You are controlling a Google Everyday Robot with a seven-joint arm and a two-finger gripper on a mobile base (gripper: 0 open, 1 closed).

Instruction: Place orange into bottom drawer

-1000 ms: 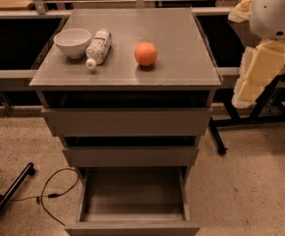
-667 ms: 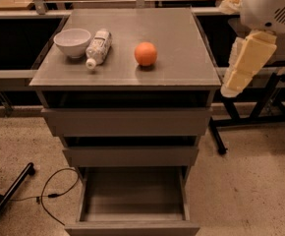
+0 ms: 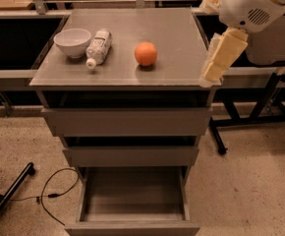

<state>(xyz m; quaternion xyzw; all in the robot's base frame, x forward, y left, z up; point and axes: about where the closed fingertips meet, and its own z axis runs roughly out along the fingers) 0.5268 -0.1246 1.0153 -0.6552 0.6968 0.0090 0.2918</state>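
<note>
The orange [image 3: 146, 53] rests on the grey cabinet top [image 3: 172, 28], right of centre. The bottom drawer [image 3: 132, 215] is pulled out at the foot of the cabinet, its shallow grey interior bare. My gripper [image 3: 210, 76] hangs at the cabinet top's right front corner, pointing down, about a hand's width right of the orange and not touching it. The white arm housing [image 3: 248, 6] sits above it.
A white bowl [image 3: 72, 42] and a plastic bottle [image 3: 98, 47] lying on its side occupy the left of the cabinet top. Two closed drawers [image 3: 128, 122] sit above the open one. A black cable [image 3: 54, 193] and a stand leg [image 3: 10, 195] lie on the floor at left; a black frame [image 3: 250, 117] stands at right.
The arm has swung left, bringing the gripper from beside the cabinet to over its right front corner. The orange, bowl and bottle have stayed put.
</note>
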